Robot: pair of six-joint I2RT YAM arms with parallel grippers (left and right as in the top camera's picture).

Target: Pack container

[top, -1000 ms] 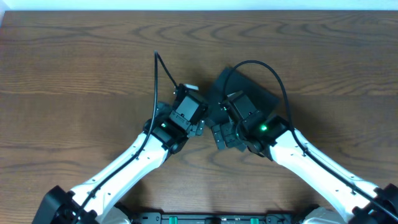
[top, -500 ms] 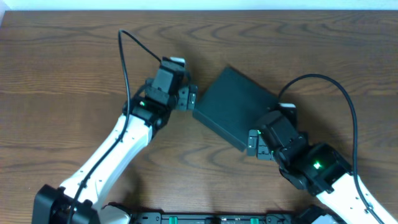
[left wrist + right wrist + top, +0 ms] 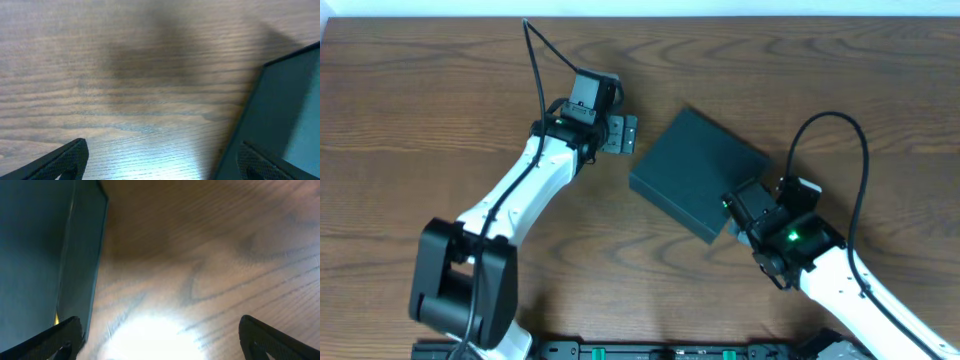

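While flat on the table (image 3: 420, 100), the shut teal container (image 3: 695, 172) between left tool (image 3: 627, 134) and right tool (image 3: 733, 212), both wide apart

left arm (image 3: 510, 198): reaches far forward from the near edge, elbow bent | left gripper (image 3: 630, 134): jaws spread wide, empty, aimed inward | right arm (image 3: 850, 290): extends a short way forward | right gripper (image 3: 734, 214): jaws spread wide, empty, aimed inward and forward
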